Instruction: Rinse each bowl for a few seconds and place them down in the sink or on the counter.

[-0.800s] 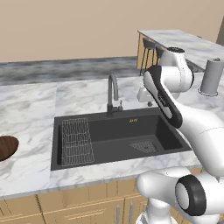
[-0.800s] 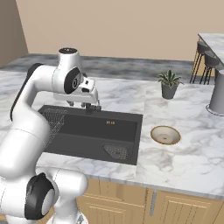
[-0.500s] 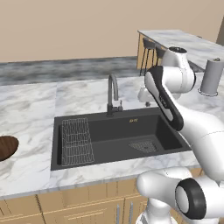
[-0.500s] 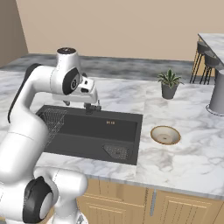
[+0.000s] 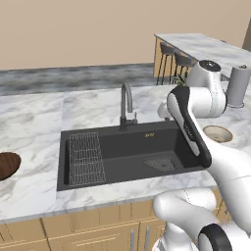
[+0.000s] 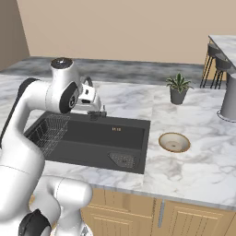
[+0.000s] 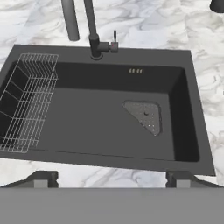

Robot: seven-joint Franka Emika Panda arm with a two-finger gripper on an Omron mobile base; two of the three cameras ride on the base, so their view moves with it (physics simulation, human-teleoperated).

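Gripper [image 7: 112,177] spread wide, empty, over sink [image 7: 183,131]; swinging toward tan bowl [image 6: 174,142] leads away from tap [image 5: 126,105].

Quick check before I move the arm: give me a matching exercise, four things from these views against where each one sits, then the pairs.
Things:
1. Dark brown wood-grained bowl
2. Small tan bowl with a darker rim
3. Wire rack
4. Triangular mesh drain strainer

Places:
A. On the black sink floor, toward its right
B. On the white marble counter, right of the sink
C. Inside the sink, at its left end
D. On the counter, left of the sink

Pairs: 1-D, 2-B, 3-C, 4-A
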